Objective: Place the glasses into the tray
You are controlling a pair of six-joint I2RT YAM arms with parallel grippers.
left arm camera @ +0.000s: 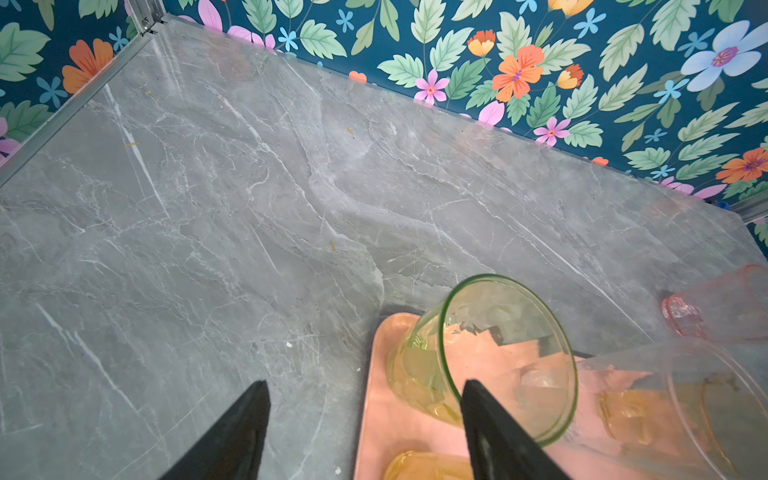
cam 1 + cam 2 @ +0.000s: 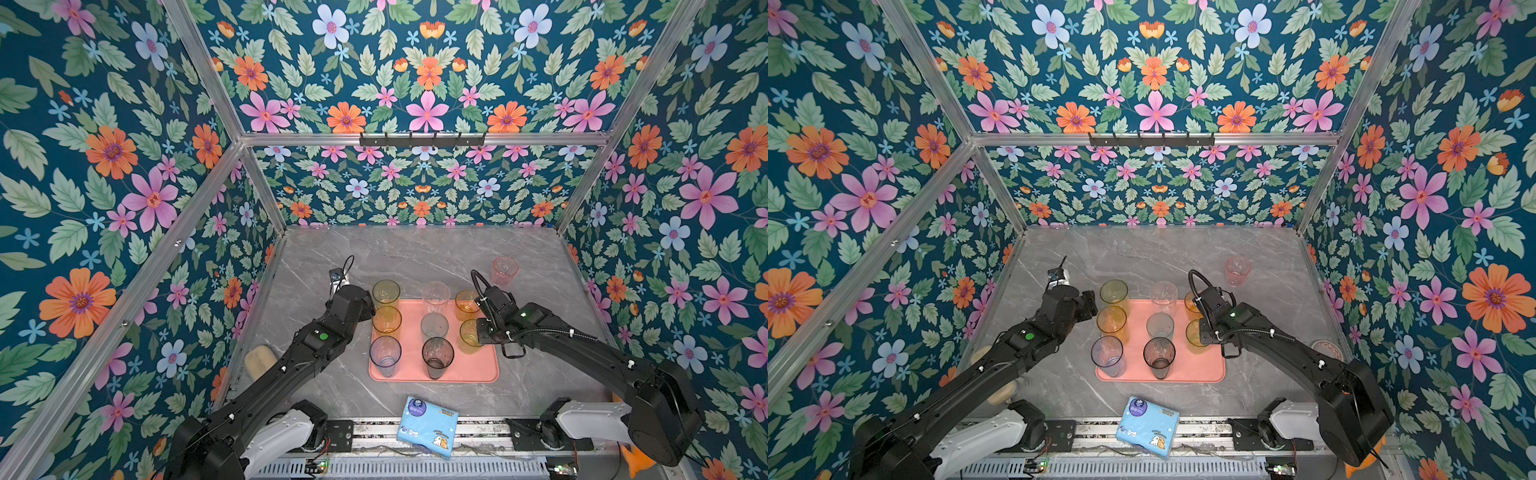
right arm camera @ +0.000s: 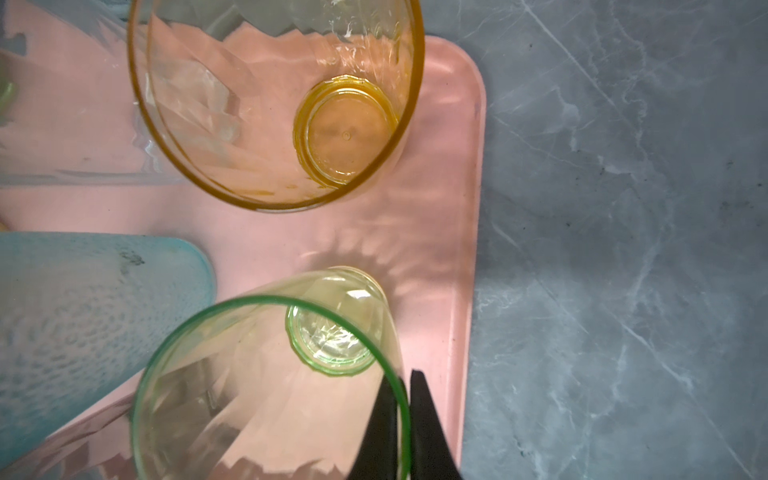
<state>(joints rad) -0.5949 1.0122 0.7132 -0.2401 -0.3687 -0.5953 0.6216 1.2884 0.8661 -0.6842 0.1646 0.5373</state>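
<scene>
Your right gripper (image 3: pixel 402 374) pinches green glass (image 3: pixel 266 395) by rim, one finger inside, one outside, so it stands upright on tray (image 3: pixel 436 232) near right edge. Left gripper (image 1: pixel 365 382) spread wide, empty, just beside yellow-green glass (image 1: pixel 498 353). Pink glass (image 2: pixel 504 270) on table (image 2: pixel 415 257), off tray: likely next.

Glossy translucent glasses (image 2: pixel 437 353), matt tray (image 2: pixel 473 370)

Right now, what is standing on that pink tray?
Eight upright glasses, in three rows. The right tool pinches the rim of the green glass there. The ninth, pink glass stands off the tray, on the table. The right arm covers part of the tray's right side.
</scene>
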